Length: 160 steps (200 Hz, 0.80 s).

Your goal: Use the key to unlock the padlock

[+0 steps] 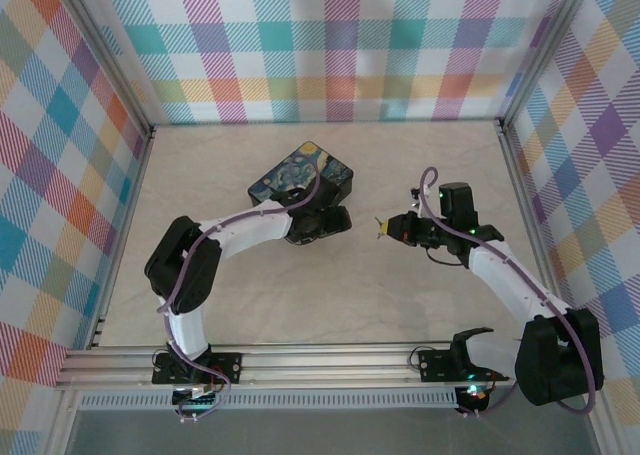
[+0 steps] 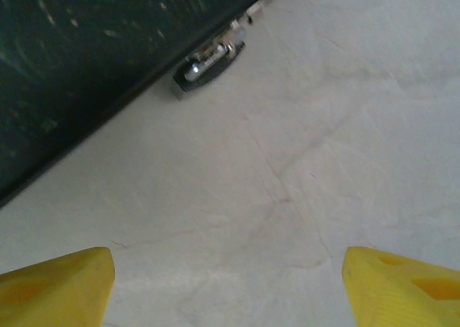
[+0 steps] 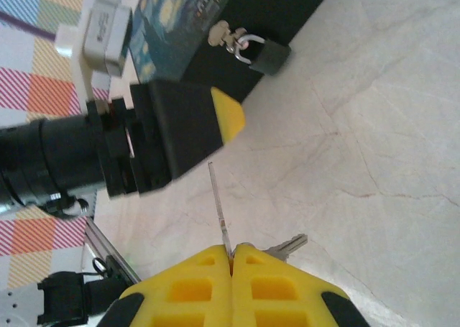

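A small padlock (image 3: 260, 51) with a thin silvery shackle hangs from the latch on the dark box (image 3: 287, 11) with the blue-and-yellow painted lid (image 1: 297, 172). In the left wrist view the padlock (image 2: 208, 57) lies against the box's lower edge, well ahead of my left gripper (image 2: 230, 291). That gripper is open, its yellow fingertips (image 2: 57, 287) far apart over bare table. My right gripper (image 3: 231, 259) is shut on the key (image 3: 219, 201), whose thin blade sticks out edge-on toward the box. A second key (image 3: 289, 245) pokes out beside the fingers. In the top view my right gripper (image 1: 385, 227) is right of the box.
The left gripper's black finger with its yellow tip (image 3: 228, 118) sits between the key and the padlock in the right wrist view. Plaid walls (image 1: 330, 45) enclose the pale table (image 1: 330, 295). An aluminium rail (image 1: 300, 365) runs along the near edge.
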{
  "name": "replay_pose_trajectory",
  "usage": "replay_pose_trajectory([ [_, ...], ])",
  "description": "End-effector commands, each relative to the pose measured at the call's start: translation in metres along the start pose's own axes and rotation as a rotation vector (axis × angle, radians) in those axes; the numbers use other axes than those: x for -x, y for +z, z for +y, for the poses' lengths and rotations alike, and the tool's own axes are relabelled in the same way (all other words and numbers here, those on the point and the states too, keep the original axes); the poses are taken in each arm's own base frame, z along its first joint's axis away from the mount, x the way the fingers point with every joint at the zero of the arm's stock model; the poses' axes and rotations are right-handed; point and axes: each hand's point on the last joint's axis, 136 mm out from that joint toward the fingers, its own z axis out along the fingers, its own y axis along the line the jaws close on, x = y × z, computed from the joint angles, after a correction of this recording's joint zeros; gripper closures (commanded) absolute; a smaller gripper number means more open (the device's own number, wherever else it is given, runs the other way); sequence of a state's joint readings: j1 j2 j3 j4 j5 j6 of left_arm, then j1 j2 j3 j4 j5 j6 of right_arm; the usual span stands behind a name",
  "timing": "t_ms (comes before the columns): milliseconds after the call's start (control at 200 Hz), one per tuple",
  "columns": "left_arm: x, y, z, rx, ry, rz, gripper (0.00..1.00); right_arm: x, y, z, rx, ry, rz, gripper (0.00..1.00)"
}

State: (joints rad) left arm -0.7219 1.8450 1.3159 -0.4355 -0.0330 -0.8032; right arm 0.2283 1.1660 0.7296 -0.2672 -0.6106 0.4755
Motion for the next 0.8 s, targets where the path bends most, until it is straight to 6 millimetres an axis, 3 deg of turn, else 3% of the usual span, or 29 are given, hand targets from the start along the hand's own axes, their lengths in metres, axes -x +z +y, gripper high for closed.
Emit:
replay_pose_trajectory([
  [0,0.025,0.001,0.034,0.119,-0.003,-0.042,0.17,-0.01,-0.003,0.001,0.012,-0.04,0.027,1.0],
  [125,0.048,-0.005,0.056,0.2,0.012,-0.104,0.17,-0.014,-0.003,0.001,0.025,-0.042,0.029,1.0],
  [220,0.06,-0.004,0.055,0.208,0.053,-0.13,0.17,-0.015,-0.002,0.0,0.027,-0.046,0.03,1.0],
  [380,0.06,0.014,0.038,0.216,0.102,-0.136,0.17,-0.011,0.0,0.001,0.036,-0.048,0.028,1.0],
  [450,0.061,0.021,0.037,0.271,0.126,-0.158,0.22,-0.008,0.0,0.004,0.048,-0.051,0.021,1.0],
  [615,0.069,0.029,0.052,0.42,0.119,-0.218,0.31,-0.005,0.0,0.01,0.073,-0.045,0.014,1.0],
  [795,0.073,0.032,0.063,0.483,0.112,-0.25,0.33,-0.004,0.002,0.011,0.079,-0.04,0.014,1.0],
])
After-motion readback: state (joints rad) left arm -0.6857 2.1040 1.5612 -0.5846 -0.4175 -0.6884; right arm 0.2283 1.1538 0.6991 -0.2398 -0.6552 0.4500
